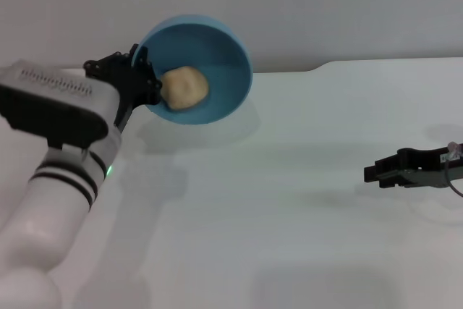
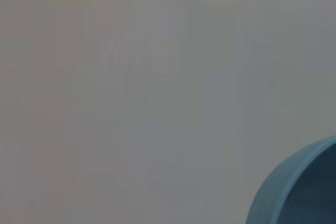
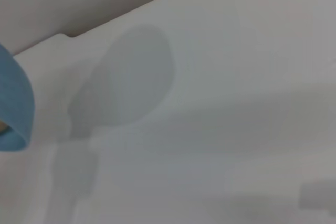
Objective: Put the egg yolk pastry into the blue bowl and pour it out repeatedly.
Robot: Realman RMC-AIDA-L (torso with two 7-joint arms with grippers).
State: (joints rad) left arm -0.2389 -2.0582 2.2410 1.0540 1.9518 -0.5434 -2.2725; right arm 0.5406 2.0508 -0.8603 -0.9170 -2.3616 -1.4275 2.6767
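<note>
My left gripper is shut on the rim of the blue bowl and holds it up above the table at the back left, tipped so its mouth faces the head camera. The tan egg yolk pastry lies inside the bowl against its lower wall, next to the gripper. Part of the bowl's rim shows in the left wrist view and in the right wrist view. My right gripper hangs low over the table at the right edge, far from the bowl.
The white table spreads below, with its back edge meeting a grey wall. The bowl's shadow falls on the table under it.
</note>
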